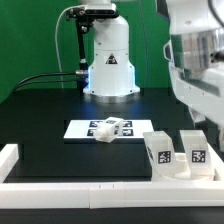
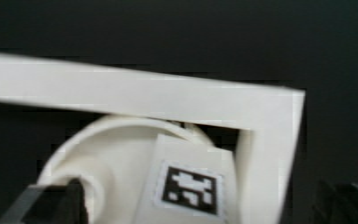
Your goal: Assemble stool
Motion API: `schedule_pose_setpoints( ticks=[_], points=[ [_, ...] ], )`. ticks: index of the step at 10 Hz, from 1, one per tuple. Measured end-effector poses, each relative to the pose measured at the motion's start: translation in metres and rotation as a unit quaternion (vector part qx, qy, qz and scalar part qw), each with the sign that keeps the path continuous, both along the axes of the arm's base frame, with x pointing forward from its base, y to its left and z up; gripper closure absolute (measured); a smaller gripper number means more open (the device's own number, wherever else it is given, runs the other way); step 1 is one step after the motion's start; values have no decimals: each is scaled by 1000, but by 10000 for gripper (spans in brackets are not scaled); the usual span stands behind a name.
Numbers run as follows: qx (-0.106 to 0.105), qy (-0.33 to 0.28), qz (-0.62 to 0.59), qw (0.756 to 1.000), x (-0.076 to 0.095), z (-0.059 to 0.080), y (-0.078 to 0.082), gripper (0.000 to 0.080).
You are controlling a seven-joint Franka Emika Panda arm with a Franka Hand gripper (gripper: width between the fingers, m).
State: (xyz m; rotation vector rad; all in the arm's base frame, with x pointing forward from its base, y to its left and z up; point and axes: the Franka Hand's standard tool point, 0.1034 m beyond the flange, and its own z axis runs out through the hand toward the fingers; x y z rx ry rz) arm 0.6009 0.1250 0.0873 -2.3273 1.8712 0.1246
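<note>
In the wrist view the round white seat [image 2: 123, 165] of the stool fills the space between my fingers, with a square tag [image 2: 194, 187] on the leg beside it. My gripper [image 2: 185, 214] is open above the seat; a dark finger [image 2: 37, 205] shows at one side. The seat is by the inside corner of the white edge rail [image 2: 176, 92]. In the exterior view my arm [image 1: 198, 70] looms at the right; its fingers are hidden, but the seat shows at the front right. One leg [image 1: 110, 128] lies on the marker board [image 1: 80, 128]. Two legs [image 1: 158, 150] [image 1: 193, 148] stand at the front right.
The white edge rail [image 1: 70, 188] runs along the front and up the exterior view's left side. The robot's base [image 1: 108, 60] stands at the back centre, with a cable on its left. A green wall is behind.
</note>
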Motion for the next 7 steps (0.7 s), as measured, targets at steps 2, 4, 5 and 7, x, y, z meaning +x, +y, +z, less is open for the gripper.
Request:
schedule_pose_setpoints(
  ticks=[2, 4, 5, 7],
  points=[
    [1, -29, 138, 990, 3, 18, 1, 154],
    [-2, -39, 206, 978, 2, 15, 0, 150],
    [-4, -46, 249, 967, 2, 15, 0, 150],
    [-8, -65, 389, 919, 7, 23, -1, 150]
  ],
)
